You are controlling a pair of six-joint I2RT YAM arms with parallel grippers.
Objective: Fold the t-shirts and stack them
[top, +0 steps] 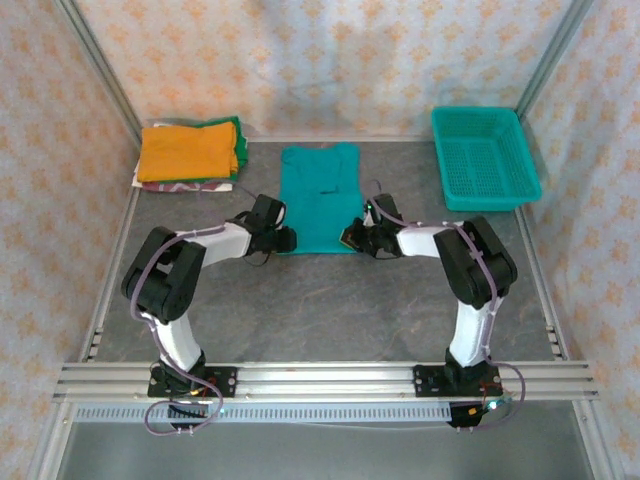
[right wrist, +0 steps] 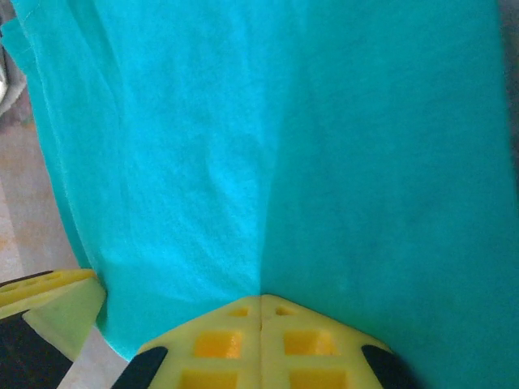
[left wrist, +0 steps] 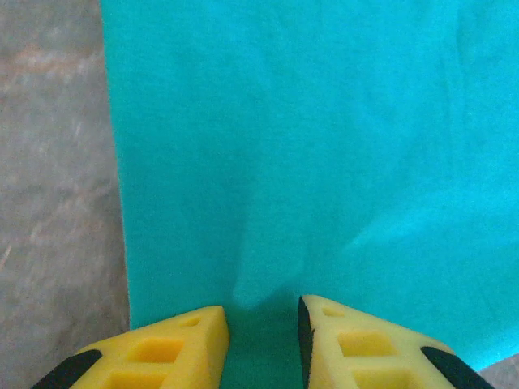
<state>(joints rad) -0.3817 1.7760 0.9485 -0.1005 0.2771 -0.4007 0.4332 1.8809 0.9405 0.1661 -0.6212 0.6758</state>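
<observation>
A teal t-shirt [top: 318, 200] lies flat as a long narrow strip at the back middle of the table. My left gripper [top: 285, 240] is at its near left corner, and in the left wrist view it [left wrist: 262, 324] stands open over the teal cloth [left wrist: 324, 146], with a small raised wrinkle just ahead of the gap. My right gripper [top: 352, 238] is at the near right corner. Its yellow fingertips [right wrist: 260, 298] are pressed together on the shirt [right wrist: 203, 146], and a crease runs up from them. No lettering shows on the shirt.
A stack of folded shirts sits at the back left, with orange [top: 188, 150] on top, then green [top: 238, 135] and a patterned one [top: 185, 186] beneath. A teal mesh basket [top: 484, 158] stands at the back right. Bare grey table [top: 330, 310] lies between the arms.
</observation>
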